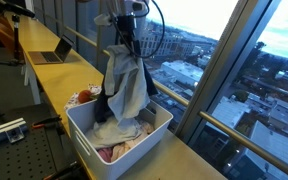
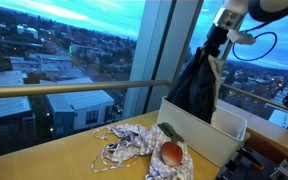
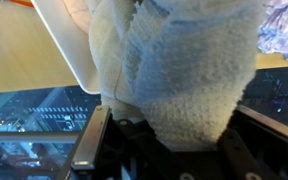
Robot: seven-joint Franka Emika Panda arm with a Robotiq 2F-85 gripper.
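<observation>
Claw (image 1: 127,42) pinches grey towel (image 1: 127,88) dangling over white bin (image 1: 84,140).

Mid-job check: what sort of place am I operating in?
Likely a high-floor office or lab: tall windows overlook city rooftops, a laptop sits on the long wooden counter, and the tool holds a grey towel over a white bin.

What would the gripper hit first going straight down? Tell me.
The gripper points down, shut on a hanging cloth. Going straight down, it would likely first meet the pile of clothes in the white bin, though depth is unclear.
</observation>
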